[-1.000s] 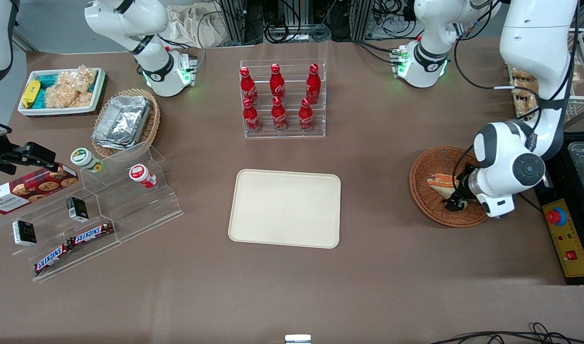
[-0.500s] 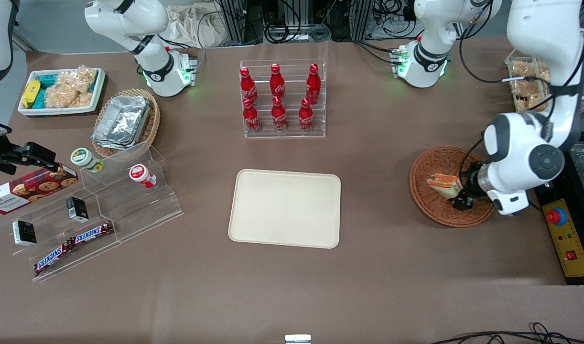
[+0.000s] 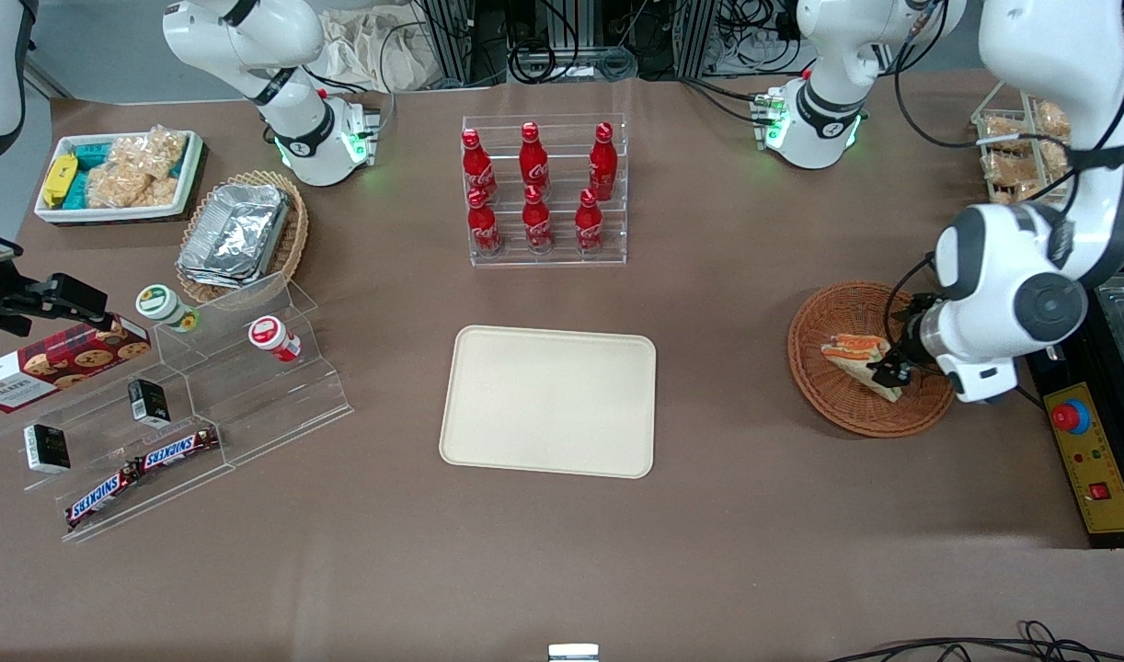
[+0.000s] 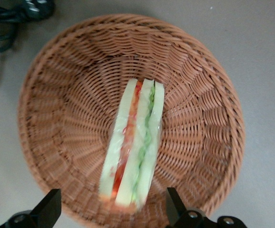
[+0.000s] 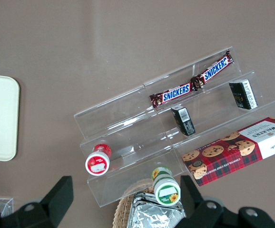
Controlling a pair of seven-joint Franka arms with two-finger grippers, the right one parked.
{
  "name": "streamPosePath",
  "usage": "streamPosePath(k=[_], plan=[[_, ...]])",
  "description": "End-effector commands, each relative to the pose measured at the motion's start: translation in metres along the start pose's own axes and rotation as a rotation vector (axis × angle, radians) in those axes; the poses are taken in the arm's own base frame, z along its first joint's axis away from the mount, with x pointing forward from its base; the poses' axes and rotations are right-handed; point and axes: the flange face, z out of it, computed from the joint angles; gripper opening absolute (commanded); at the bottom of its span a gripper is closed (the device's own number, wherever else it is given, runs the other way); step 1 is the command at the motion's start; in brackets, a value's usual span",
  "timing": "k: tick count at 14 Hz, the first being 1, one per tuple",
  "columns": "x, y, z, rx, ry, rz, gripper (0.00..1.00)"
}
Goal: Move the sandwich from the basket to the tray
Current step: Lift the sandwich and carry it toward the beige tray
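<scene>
The sandwich (image 3: 854,355) (image 4: 135,142) is a cream wedge with red and green filling along its cut edge, lying in the reddish-brown woven basket (image 3: 824,382) (image 4: 66,109). My left gripper (image 3: 893,370) (image 4: 112,211) hovers low over the basket, open. Its two dark fingertips (image 4: 49,206) stand apart on either side of the wedge's near end without touching it. The cream-beige tray (image 3: 549,401) lies flat in the middle of the table, toward the parked arm's end from the basket, with nothing on it.
A clear rack of red cola bottles (image 3: 544,188) stands farther from the front camera than the tray. An acrylic stepped shelf (image 3: 185,405) with snack bars and jars sits toward the parked arm's end. A control box with a red button (image 3: 1070,418) lies beside the basket.
The gripper has risen a little over the basket. The sandwich now shows more fully in the front view.
</scene>
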Motion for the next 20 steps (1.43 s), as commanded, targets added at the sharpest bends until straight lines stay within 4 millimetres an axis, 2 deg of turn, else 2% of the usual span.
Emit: streamPosePath(k=[1,3,4,5,6,8,9,11,12,14,15,18,20], plan=[[-0.003,0.003,0.034,-0.022,0.025,-0.005,0.99],[-0.004,0.003,0.056,-0.038,0.032,-0.001,0.95],[-0.004,0.004,0.06,-0.04,0.031,-0.009,0.6],[-0.001,0.004,0.06,-0.041,0.031,-0.019,0.16],[0.0,0.003,0.058,-0.039,0.03,-0.022,0.0],[0.002,0.001,0.047,-0.04,0.03,-0.026,0.0],[0.003,-0.001,0.027,-0.037,0.025,-0.02,0.0],[-0.001,-0.001,-0.03,-0.035,0.013,-0.017,0.0],[-0.017,0.005,-0.055,-0.028,0.001,0.013,0.0],[-0.085,0.042,-0.099,-0.081,-0.011,0.145,0.0],[-0.119,0.056,-0.111,-0.111,-0.008,0.21,0.0],[-0.229,0.092,-0.124,-0.16,-0.005,0.493,0.0],[-0.278,0.11,-0.115,-0.244,0.013,0.71,0.0]])
